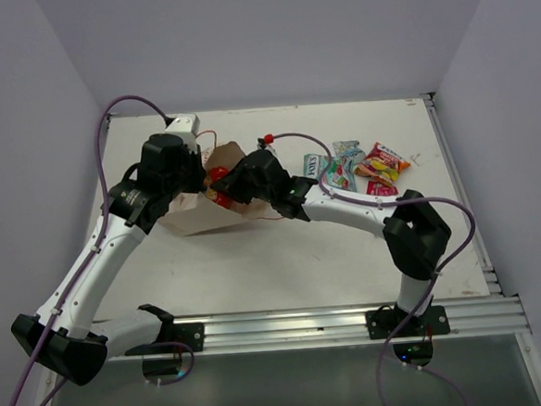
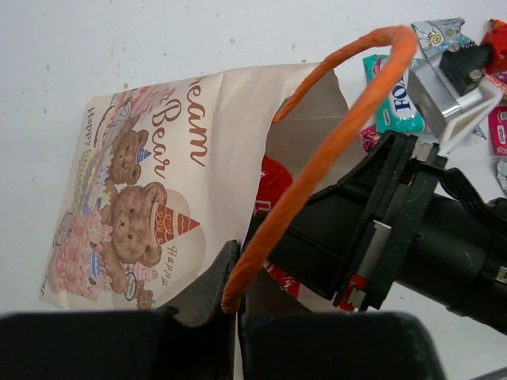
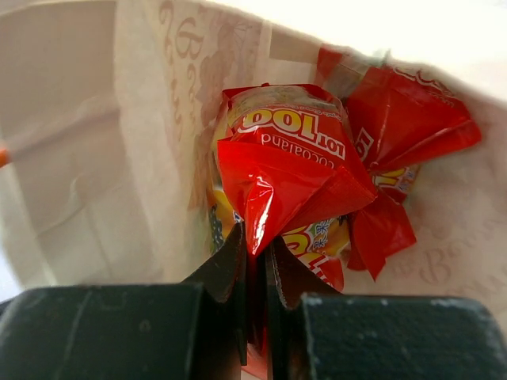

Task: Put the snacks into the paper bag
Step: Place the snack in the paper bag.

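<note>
The paper bag (image 1: 197, 216) lies on its side with its mouth facing right; its bear print shows in the left wrist view (image 2: 150, 182). My left gripper (image 2: 236, 294) is shut on the bag's rim at the base of the orange cord handle (image 2: 341, 131) and holds the mouth open. My right gripper (image 3: 255, 247) is inside the bag, shut on the crimped end of a red packet (image 3: 285, 154). A second red packet (image 3: 400, 127) lies deeper in the bag. Several snacks (image 1: 365, 167) remain on the table to the right, among them the teal-white FOX'S packet (image 1: 315, 167).
The right arm's wrist (image 2: 396, 229) fills the bag's mouth, close under the handle loop. A white camera mount (image 2: 451, 99) sits above it. The loose packets lie close to the right arm's forearm (image 1: 345, 207). The table's raised rail (image 1: 455, 181) runs along the right side.
</note>
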`<state>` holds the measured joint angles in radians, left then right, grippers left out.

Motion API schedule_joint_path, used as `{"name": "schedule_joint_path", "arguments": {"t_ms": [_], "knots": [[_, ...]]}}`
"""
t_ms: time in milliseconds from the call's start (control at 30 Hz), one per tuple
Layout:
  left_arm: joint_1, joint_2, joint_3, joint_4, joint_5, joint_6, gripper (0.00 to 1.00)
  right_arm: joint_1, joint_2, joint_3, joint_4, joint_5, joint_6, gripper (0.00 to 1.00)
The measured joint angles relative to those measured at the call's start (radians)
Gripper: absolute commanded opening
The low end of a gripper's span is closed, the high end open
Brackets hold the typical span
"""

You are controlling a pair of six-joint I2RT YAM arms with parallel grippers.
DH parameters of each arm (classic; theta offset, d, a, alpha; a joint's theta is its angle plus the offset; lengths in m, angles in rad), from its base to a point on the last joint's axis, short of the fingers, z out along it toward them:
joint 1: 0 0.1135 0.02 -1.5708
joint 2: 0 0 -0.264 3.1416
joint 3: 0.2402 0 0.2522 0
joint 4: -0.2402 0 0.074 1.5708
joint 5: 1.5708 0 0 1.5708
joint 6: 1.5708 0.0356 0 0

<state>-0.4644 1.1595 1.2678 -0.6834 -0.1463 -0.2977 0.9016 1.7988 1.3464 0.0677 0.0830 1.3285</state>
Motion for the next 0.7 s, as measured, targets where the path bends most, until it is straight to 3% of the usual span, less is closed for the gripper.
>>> {"name": "schedule_joint_path", "arguments": {"t_ms": [567,700], "knots": [[0.0,0.001,0.005,-0.039,0.055,0.025,0.0,0.008,0.214,0.13,0.115,-0.148,-0.008,0.0],[0.006,0.002,0.005,-0.05,0.058,0.034,0.0,0.008,0.275,0.161,0.168,-0.222,-0.01,0.14]]}}
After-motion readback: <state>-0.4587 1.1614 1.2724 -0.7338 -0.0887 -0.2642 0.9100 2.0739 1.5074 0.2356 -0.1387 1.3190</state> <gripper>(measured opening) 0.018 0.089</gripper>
